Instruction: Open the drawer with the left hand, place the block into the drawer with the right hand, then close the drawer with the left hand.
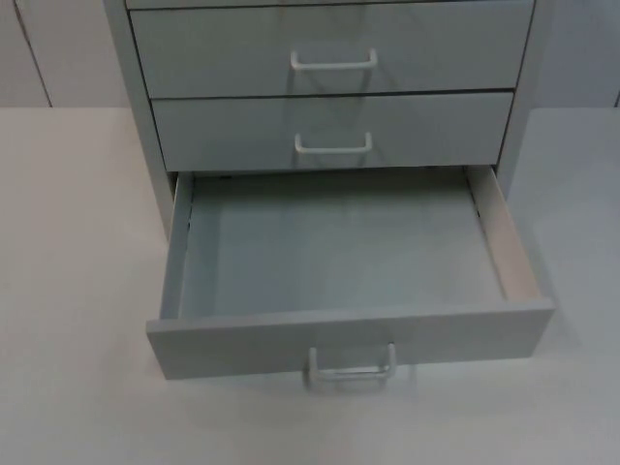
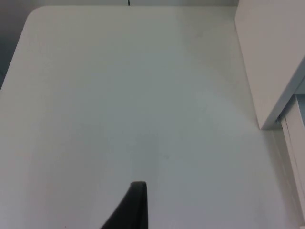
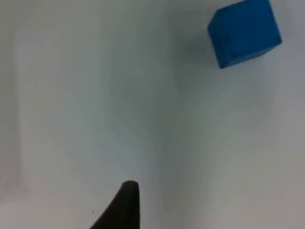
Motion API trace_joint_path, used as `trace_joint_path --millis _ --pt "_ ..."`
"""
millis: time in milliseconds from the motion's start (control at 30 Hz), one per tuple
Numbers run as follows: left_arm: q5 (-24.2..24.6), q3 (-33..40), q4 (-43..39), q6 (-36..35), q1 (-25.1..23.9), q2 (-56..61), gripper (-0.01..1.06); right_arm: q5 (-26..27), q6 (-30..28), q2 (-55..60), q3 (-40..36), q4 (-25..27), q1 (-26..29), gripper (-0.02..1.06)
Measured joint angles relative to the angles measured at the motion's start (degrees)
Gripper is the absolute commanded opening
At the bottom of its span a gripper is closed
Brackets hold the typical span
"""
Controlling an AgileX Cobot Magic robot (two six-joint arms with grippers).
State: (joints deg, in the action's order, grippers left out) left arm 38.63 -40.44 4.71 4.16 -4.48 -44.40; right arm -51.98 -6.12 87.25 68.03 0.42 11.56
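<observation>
Cabinet: a grey drawer cabinet (image 1: pixel 140 126) stands on the white table (image 1: pixel 68 291), seen from above in the top view; no brand, label or writing can be read on it.
Bottom drawer: the bottom drawer (image 1: pixel 349 334) is pulled fully out toward the table's near edge, its grey floor bare; a white bar handle (image 1: pixel 351 366) sits at the middle of its front panel.
Upper drawers: 2 closed drawers above it, the middle drawer (image 1: pixel 334 128) and the upper drawer (image 1: pixel 334 48), each with 1 white handle.
Block: a blue cube block (image 3: pixel 244 32) lies on the white table in the right wrist view, outside the drawer and well apart from the fingertip there.
Right gripper: the right gripper (image 3: pixel 125 202) hangs over bare table; 1 black fingertip shows, so I cannot tell whether the claw is apart or together.
Left gripper: the left gripper (image 2: pixel 133 205) hangs over bare table beside the cabinet's side wall (image 2: pixel 271 57), near a rounded table corner; claw state cannot be told.
</observation>
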Motion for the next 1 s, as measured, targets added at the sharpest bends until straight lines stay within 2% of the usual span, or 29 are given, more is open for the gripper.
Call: trace_joint_path --millis 200,500,733,1000 --pt "0.00 0.00 0.00 0.12 0.00 0.00 1.05 -0.52 -2.63 8.14 7.49 -0.42 2.85 1.05" --pt "0.00 0.00 0.00 1.42 0.00 0.00 1.05 -0.42 -11.88 21.87 18.35 -0.42 3.05 1.05" --pt "0.00 0.00 0.00 1.42 0.00 0.00 1.05 -0.42 -15.92 30.98 24.57 -0.42 3.05 1.05" --pt "0.00 0.00 0.00 1.42 0.00 0.00 1.05 -0.07 -19.25 37.24 27.09 -0.42 3.05 1.05"
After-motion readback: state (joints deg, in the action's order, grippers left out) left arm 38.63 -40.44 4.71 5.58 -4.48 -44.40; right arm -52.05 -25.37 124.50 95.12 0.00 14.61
